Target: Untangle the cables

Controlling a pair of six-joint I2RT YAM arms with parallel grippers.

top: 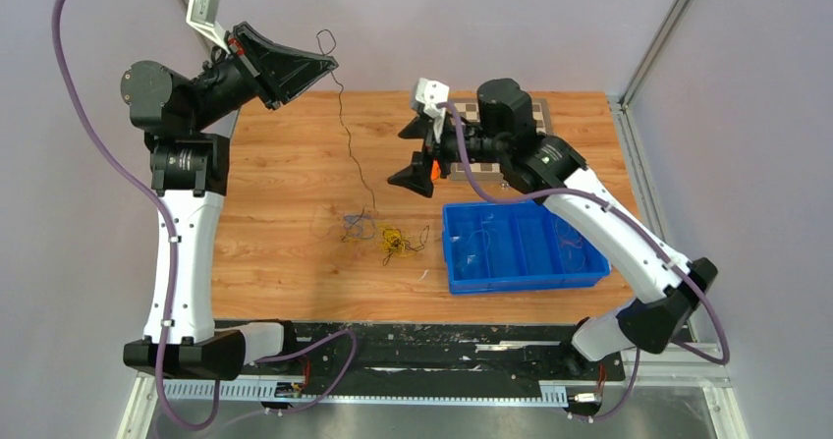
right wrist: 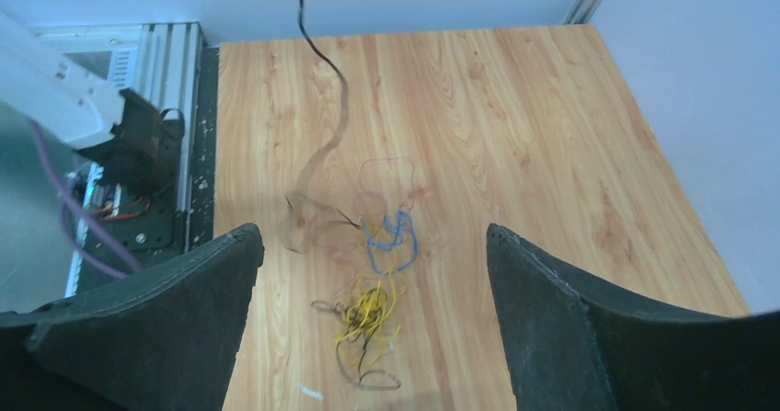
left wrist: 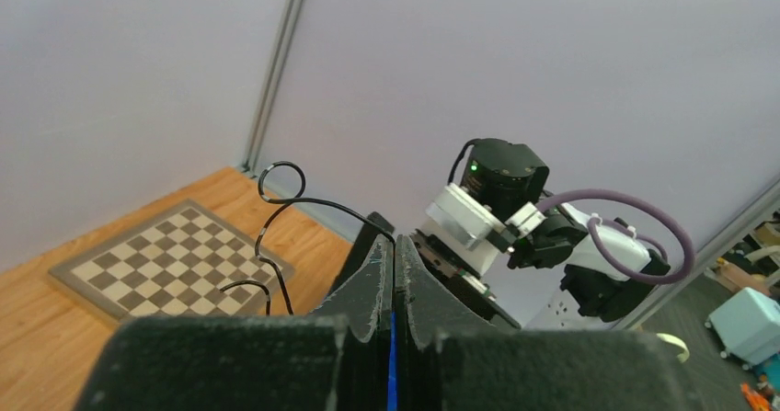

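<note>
high overhead, close wrists, shared cables [top: 393, 240]

Desk [top: 275, 164]: light wood-grain top that filled the floor of the enclosure.
Blue bin [top: 526, 280]: a shallow plastic tray that sat on the desk's near right part, split by inner walls into compartments.
Checkerboard [left wrist: 170, 262]: a flat brown-and-cream board that lay at the desk's far right.
Black strip [top: 422, 356]: ran along the desk's near edge, scuffed white in places.
Slotted rail [top: 393, 392]: white, and lay just in front of the strip.
Frame post [top: 668, 27]: bare aluminium, at the far right corner.
Walls [top: 442, 17]: plain pale lilac-grey.
</note>
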